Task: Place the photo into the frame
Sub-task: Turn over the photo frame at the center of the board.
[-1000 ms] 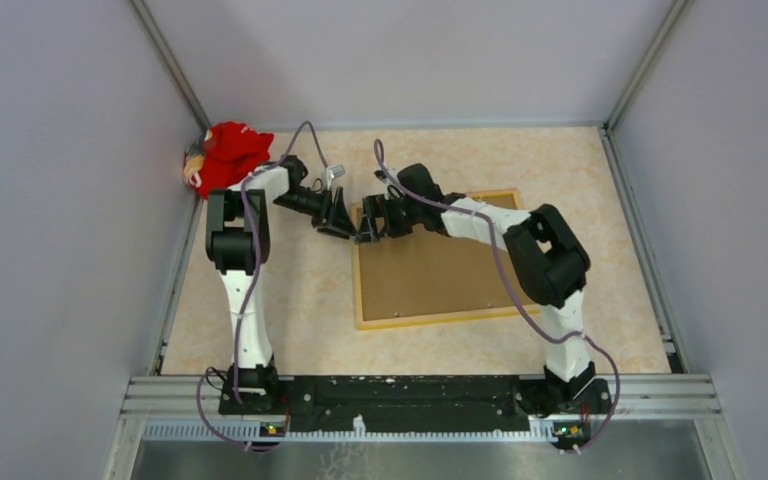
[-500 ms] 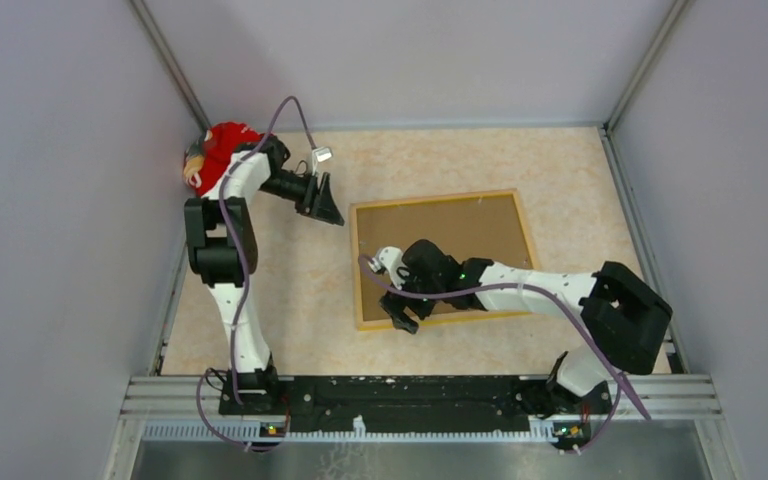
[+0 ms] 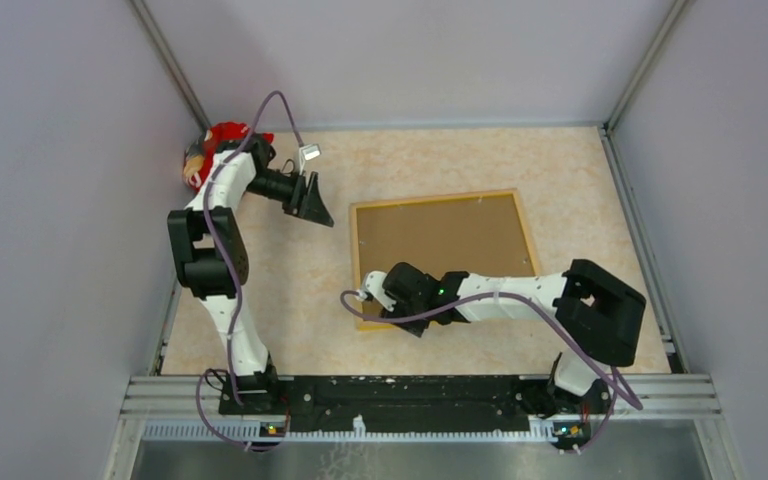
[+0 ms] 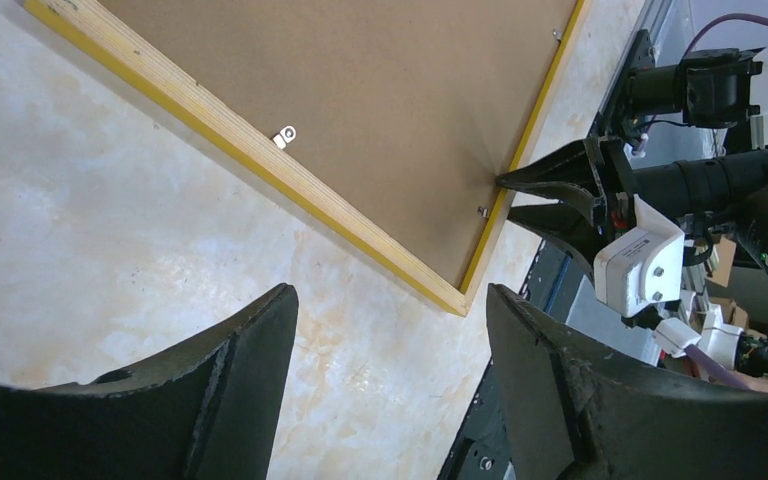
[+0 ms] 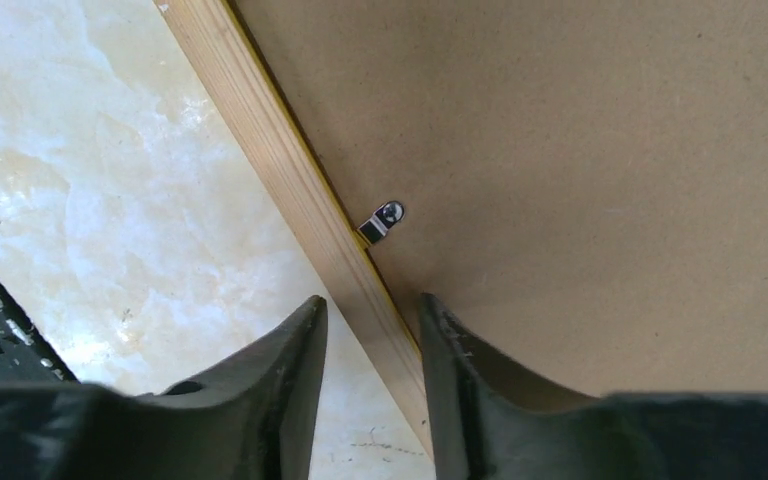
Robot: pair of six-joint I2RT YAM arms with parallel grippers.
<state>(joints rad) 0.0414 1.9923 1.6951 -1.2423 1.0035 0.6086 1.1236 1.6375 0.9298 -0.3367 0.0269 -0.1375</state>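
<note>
The frame (image 3: 440, 197) lies back-up on the table, its light wood rail (image 5: 280, 160) edged in yellow. A brown backing board (image 3: 445, 240) fills it, with a small metal clip (image 5: 382, 220) at the rail. The photo is hidden. My right gripper (image 3: 370, 305) is low at the frame's near-left edge. Its jaws (image 5: 372, 305) straddle the rail, one finger over the table and one over the board, with a narrow gap still showing. My left gripper (image 3: 322, 215) hangs open above bare table, left of the frame's far-left corner, with nothing between its fingers (image 4: 390, 295).
A red soft toy (image 3: 222, 140) sits in the back-left corner behind the left arm. Grey walls close in the table on three sides. The metal base rail (image 3: 410, 395) runs along the near edge.
The right arm swung from the frame's far-left corner to its near-left edge, and its jaws narrowed around the rail. The left arm drew back to the left, away from the frame.
</note>
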